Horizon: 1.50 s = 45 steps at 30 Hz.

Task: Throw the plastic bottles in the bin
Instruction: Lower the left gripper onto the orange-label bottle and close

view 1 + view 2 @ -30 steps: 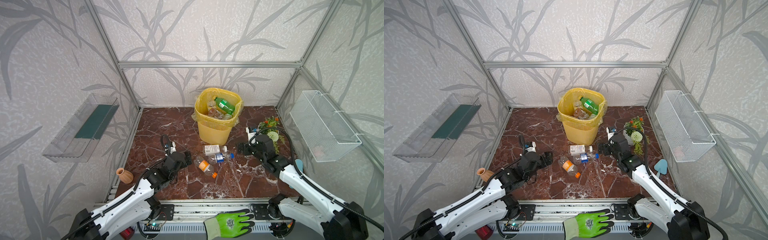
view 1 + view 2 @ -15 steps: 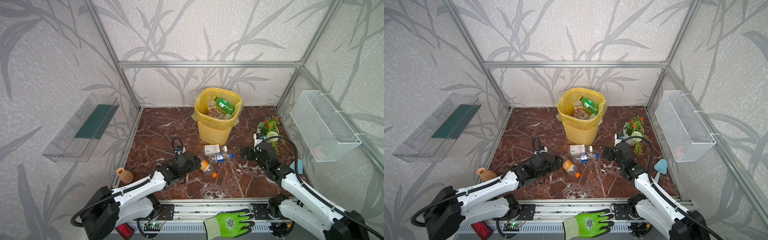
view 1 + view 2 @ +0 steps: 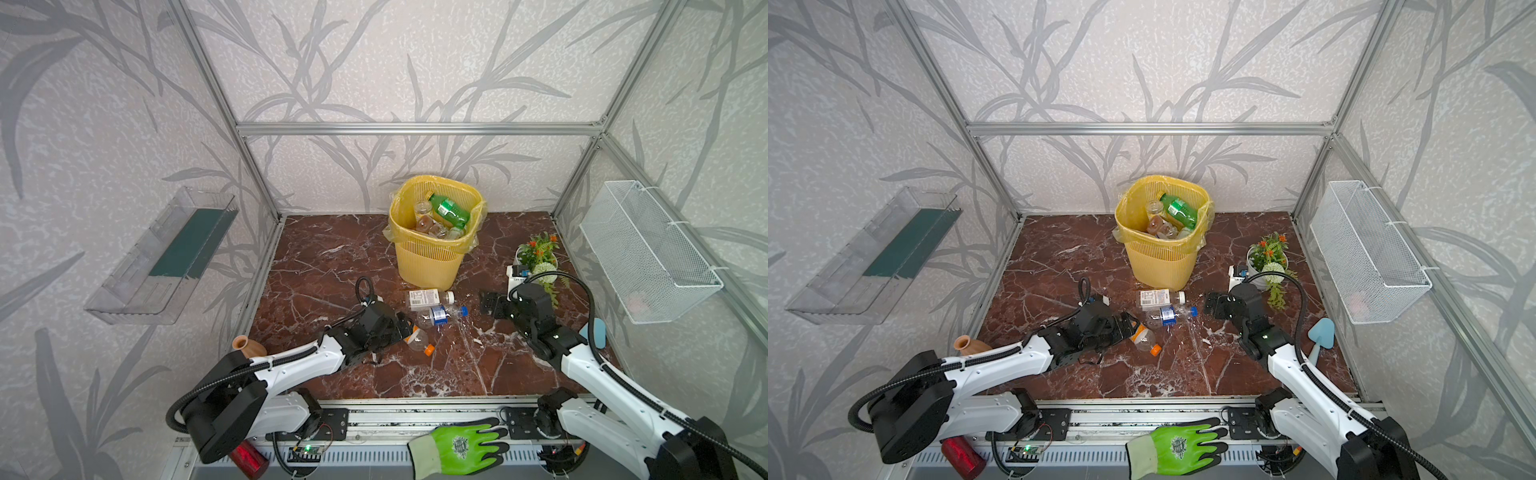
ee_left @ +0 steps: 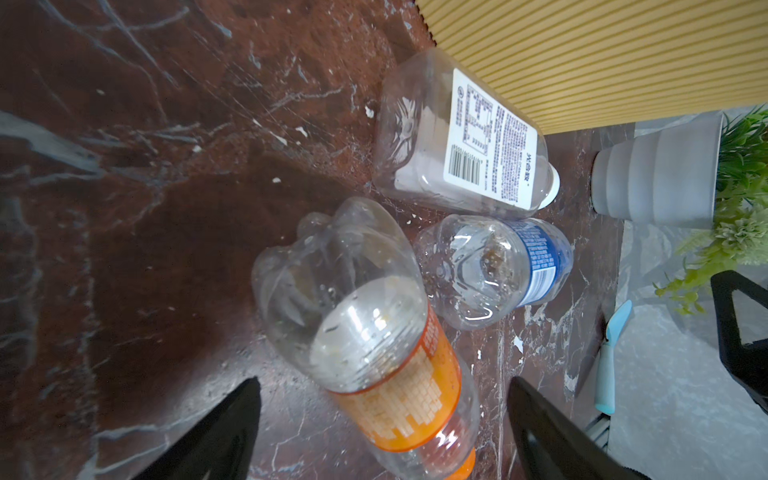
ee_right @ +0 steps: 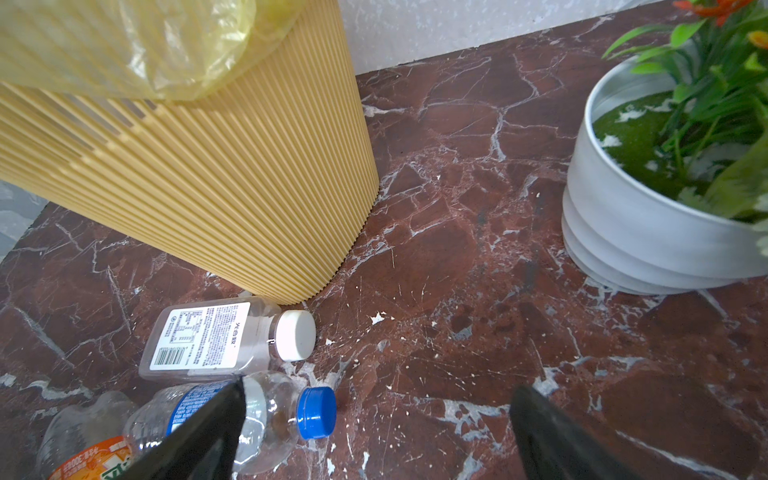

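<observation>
Pickup step: left claw (image 4: 383, 386) gapes astride the orange bottle (image 4: 353, 291), lying mid worktop (image 3: 332, 257) near the bin (image 3: 428, 257); right claw (image 5: 378, 388) hangs spread, empty. Next, I'd guess: pinch, lift, drop it in.

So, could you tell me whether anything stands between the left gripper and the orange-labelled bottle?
Nothing visible does: the left gripper has its open jaws either side of the orange-labelled bottle; the blue-labelled bottle lies beside it.
</observation>
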{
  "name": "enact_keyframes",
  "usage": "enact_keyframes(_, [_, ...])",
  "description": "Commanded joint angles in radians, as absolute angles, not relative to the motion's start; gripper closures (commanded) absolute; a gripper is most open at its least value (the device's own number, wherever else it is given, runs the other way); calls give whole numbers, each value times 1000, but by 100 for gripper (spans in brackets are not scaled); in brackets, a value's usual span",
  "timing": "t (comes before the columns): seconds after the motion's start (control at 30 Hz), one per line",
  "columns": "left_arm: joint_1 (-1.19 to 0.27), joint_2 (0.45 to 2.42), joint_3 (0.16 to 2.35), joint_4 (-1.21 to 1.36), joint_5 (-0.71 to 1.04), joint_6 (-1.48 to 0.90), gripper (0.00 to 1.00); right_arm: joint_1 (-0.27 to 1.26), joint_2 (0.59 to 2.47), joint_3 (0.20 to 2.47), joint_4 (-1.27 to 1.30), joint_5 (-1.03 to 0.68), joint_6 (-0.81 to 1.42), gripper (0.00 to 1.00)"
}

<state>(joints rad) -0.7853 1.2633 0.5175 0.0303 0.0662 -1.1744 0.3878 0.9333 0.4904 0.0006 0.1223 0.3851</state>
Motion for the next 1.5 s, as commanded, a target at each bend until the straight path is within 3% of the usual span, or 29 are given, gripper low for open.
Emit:
enact_keyframes(0.0, [-781,1286,525,75,91,-1273,8,382,934,476,26,120,393,1])
enact_keyframes(0.4, [-767,1429,529,157,123,-1463,12,375,922,456,29,121,392,1])
enact_keyframes(0.73, [-749,1506,561,173,125,-1470,19,367,910,437,23,120,383,1])
enact_keyframes(1.23, [-727,1499,558,147,122,-1411,49,338,871,419,10,140,383,1])
enact_keyframes(1.47, [-705,1397,541,156,92,-1375,56,333,859,416,6,133,387,1])
